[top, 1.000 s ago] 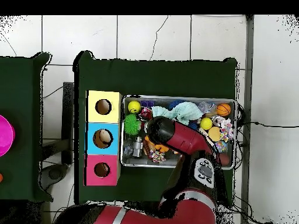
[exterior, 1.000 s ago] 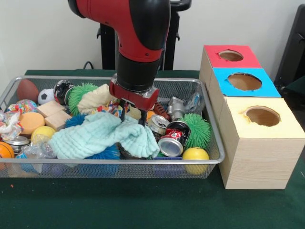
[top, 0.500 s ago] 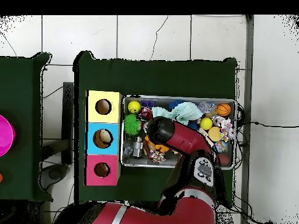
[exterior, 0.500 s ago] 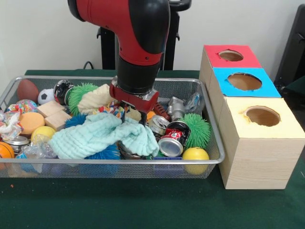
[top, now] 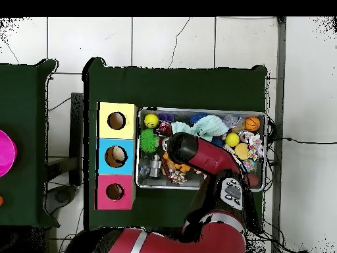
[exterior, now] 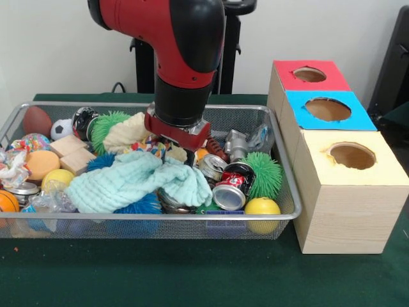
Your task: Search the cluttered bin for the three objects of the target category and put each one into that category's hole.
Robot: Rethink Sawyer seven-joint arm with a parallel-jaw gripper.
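Observation:
A wire mesh bin (exterior: 285, 167) holds mixed clutter: a mint towel (exterior: 128, 182), a red soda can (exterior: 231, 185), a silver can (exterior: 209, 166), green spiky balls (exterior: 265, 173), a yellow ball (exterior: 262, 208) and wooden blocks (exterior: 69, 153). My gripper (exterior: 179, 158) hangs low in the bin's middle, just behind the towel and left of the cans. Its fingers stand apart, open, their tips sunk behind the towel's edge. Three boxes with round holes stand to the right: red (exterior: 284, 73), blue (exterior: 297, 109) and yellow (exterior: 319, 166). In the overhead view the arm (top: 181, 146) covers the gripper.
A brown football (exterior: 36, 119), a small soccer ball (exterior: 61, 128), orange balls (exterior: 7, 200) and a cream cloth (exterior: 128, 132) fill the bin's left side. Seen from overhead, the boxes (top: 103, 157) stand left of the bin (top: 201, 110). A pink object (top: 5, 151) lies on a separate table.
The gripper has barely moved; its fingertips hide behind the mint towel.

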